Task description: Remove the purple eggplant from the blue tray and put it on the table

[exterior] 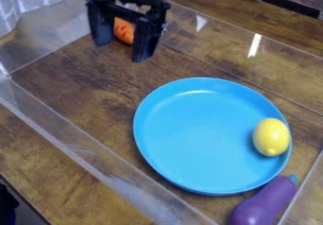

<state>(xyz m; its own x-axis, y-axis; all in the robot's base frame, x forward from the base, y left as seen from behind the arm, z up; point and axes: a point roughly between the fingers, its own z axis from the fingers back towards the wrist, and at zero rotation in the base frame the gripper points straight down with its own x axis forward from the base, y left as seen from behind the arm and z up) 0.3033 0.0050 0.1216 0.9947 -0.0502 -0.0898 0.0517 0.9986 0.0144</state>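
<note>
Your claw (124, 42) hangs over the far left part of the table (76, 87), pointing straight down, with its two dark fingers (145, 44) closing on the carrot between them. Between the claw's fingers, partly hidden by its frame, you can see an orange carrot (124, 30) lying on the wood; the fingers stand on either side of it.

The purple eggplant (263, 203) is well apart from your claw, diagonally across the scene toward the near right corner. It lies on the table surface, outside the blue tray (190, 139), with its upper end just beside the tray's near right rim, close enough that you cannot tell whether the two touch. Its lower end runs out of the picture at the bottom edge.

Between your claw and the eggplant sits the blue tray, its far rim near the claw's fingertips but clear of them. On the tray, at the side farthest from your claw, rests a yellow lemon (270, 136), just beyond the eggplant as seen from the near edge. Low clear walls (76, 139) run along the table's left side.
</note>
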